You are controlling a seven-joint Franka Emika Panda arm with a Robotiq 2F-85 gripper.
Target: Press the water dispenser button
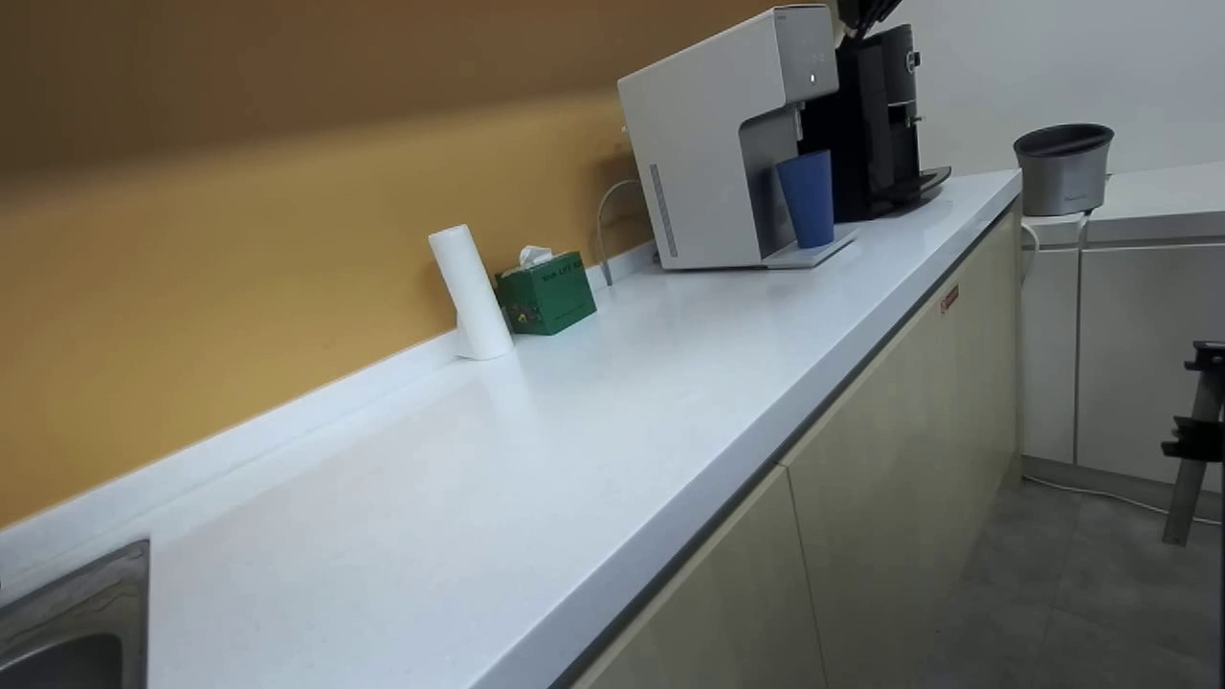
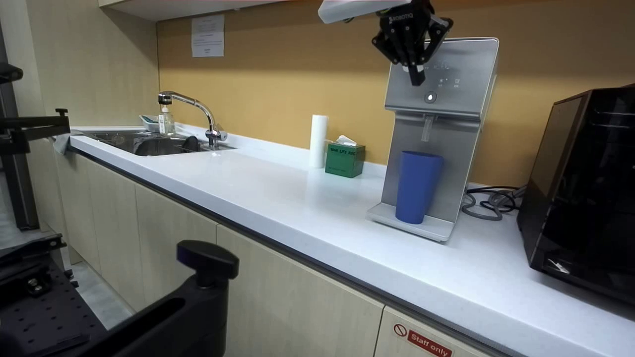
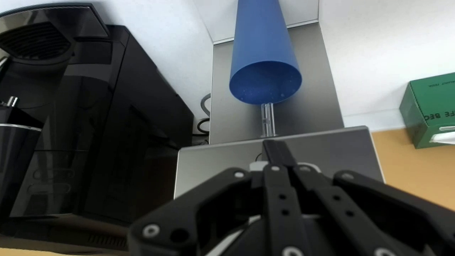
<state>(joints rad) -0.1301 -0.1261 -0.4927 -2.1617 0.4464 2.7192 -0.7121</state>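
Note:
The water dispenser is a large silver-white boxy appliance, seen in both exterior views (image 1: 703, 144) (image 2: 464, 62) and in the wrist view (image 3: 341, 153). Its round button (image 2: 430, 97) shows low on the upper front panel. A blue cup (image 2: 418, 188) stands upright under the spout (image 2: 427, 128); the wrist view looks into the cup's mouth (image 3: 261, 46). My gripper (image 2: 415, 77) is shut with nothing between its fingertips. The tips point downward in front of the panel, just above and left of the button in that exterior view. In the wrist view my fingertips (image 3: 278, 149) cover much of the button area. Contact with the panel cannot be told.
A black coffee machine (image 1: 866, 124) stands close beside the dispenser; it also shows in the wrist view (image 3: 117, 117). On the dispenser's opposite side are a green tissue box (image 2: 345, 159) and a white paper roll (image 2: 318, 141). Cables (image 2: 496, 201) lie behind. A sink (image 2: 149, 141) is farther along.

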